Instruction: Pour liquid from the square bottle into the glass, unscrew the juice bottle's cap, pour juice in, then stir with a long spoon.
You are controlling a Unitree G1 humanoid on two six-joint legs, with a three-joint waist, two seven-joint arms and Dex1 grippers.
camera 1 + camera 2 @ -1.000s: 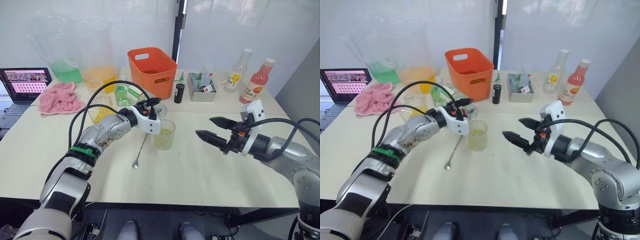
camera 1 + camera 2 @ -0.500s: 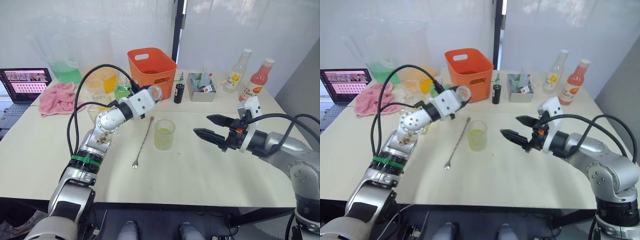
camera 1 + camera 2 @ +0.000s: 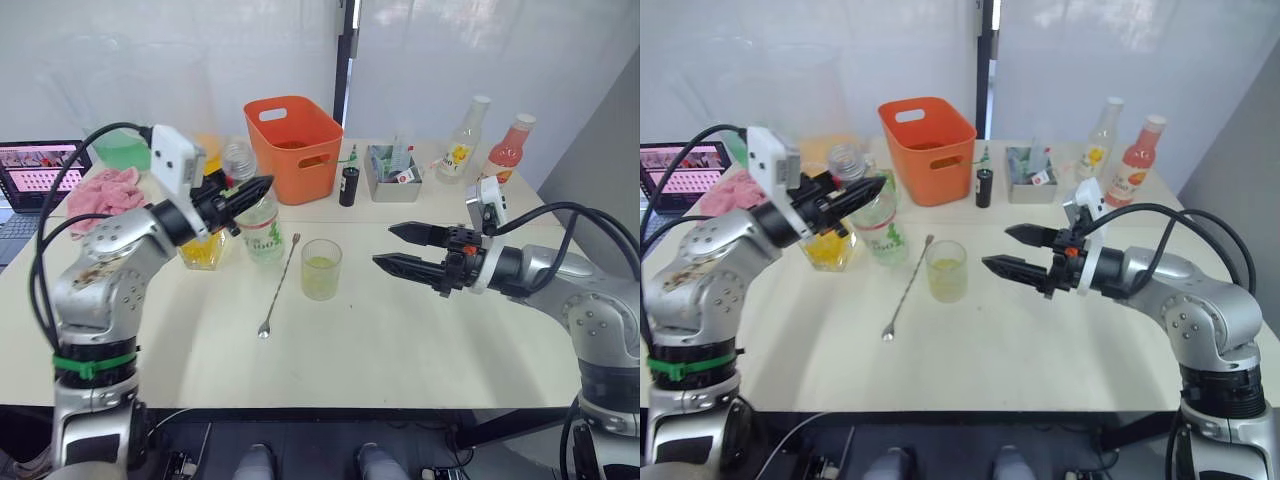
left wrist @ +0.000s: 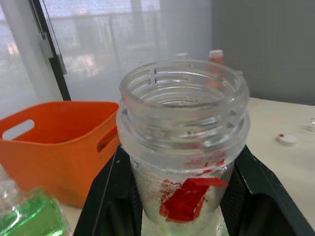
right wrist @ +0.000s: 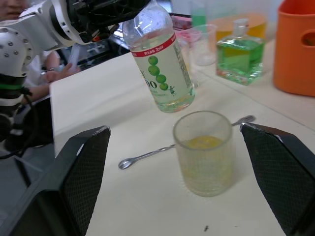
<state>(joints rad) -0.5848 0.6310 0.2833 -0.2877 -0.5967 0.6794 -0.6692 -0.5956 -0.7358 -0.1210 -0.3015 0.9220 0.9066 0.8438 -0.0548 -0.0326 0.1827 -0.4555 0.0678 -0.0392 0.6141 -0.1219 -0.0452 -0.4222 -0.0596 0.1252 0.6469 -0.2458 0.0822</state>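
Note:
The glass [image 3: 321, 268] stands mid-table with a little yellowish liquid in it. Just left of it my left gripper [image 3: 260, 188] is shut on the neck of the juice bottle [image 3: 263, 228], which is nearly upright, its mouth [image 4: 183, 87] open and its green-and-white label [image 5: 162, 73] showing. A small white cap [image 4: 287, 139] lies on the table. The long spoon [image 3: 280, 285] lies flat between bottle and glass. The square bottle [image 5: 240, 51], holding green liquid, stands behind. My right gripper [image 3: 383, 246] hovers open to the right of the glass, empty.
An orange basket [image 3: 295, 145] stands at the back centre, with a small dark bottle [image 3: 347, 186] and a grey box [image 3: 394, 165] beside it. A yellow-labelled bottle [image 3: 461, 150] and a pink bottle [image 3: 505, 150] stand back right. A pink cloth [image 3: 100, 190] and a laptop [image 3: 28, 170] sit far left.
My left arm has swung the juice bottle back from above the glass to an upright hold at its left. The right gripper has stayed open. The camera has shifted a little.

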